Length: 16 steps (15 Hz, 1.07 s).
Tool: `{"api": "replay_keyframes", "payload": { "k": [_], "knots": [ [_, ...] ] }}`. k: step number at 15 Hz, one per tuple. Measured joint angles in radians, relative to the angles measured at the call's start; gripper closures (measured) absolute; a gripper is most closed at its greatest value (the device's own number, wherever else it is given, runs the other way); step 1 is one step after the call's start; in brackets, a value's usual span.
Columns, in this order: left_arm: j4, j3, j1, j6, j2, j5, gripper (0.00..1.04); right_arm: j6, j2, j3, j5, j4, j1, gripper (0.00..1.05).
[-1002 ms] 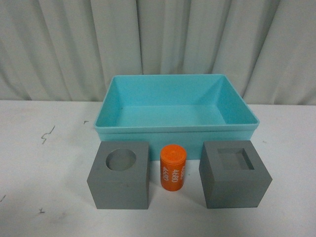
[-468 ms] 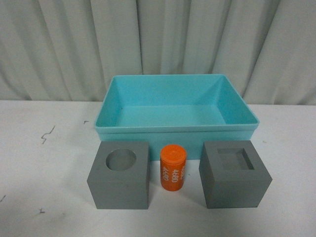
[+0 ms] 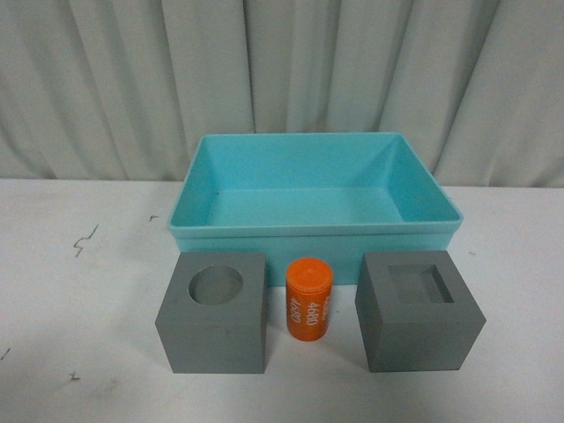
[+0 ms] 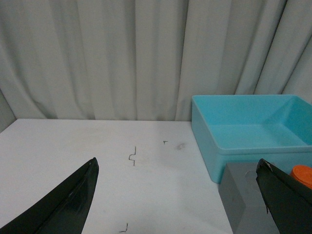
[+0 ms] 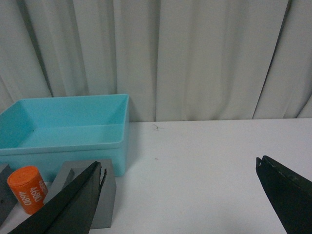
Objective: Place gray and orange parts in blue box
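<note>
Cylinder — between cubes — stands apart from left tool (right tool too).

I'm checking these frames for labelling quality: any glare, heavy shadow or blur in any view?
Front view: soft, even light, no glare, faint shadows; the orange cylinder has readable digits. Left wrist view: the left gripper is a dark silhouette without detail; the blue box is sharp. Right wrist view: the right gripper is also dark; the cylinder's digits are legible.
</note>
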Motion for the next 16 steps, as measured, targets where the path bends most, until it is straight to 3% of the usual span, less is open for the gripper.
{"api": "replay_keyframes", "payload": {
  "k": [6, 8, 13, 16],
  "knots": [
    [0.000, 0.000, 0.000, 0.000, 0.000, 0.000, 0.07, 0.000, 0.000, 0.000, 0.000, 0.000, 0.000, 0.06],
    [0.000, 0.000, 0.000, 0.000, 0.000, 0.000, 0.07, 0.072, 0.041, 0.013, -0.078, -0.021, -0.004, 0.06],
    [0.000, 0.000, 0.000, 0.000, 0.000, 0.000, 0.07, 0.224, 0.625, 0.283, -0.108, 0.398, 0.047, 0.06],
    [0.000, 0.000, 0.000, 0.000, 0.000, 0.000, 0.07, 0.290, 0.982, 0.520, -0.131, 0.382, 0.062, 0.06]
  ]
}}
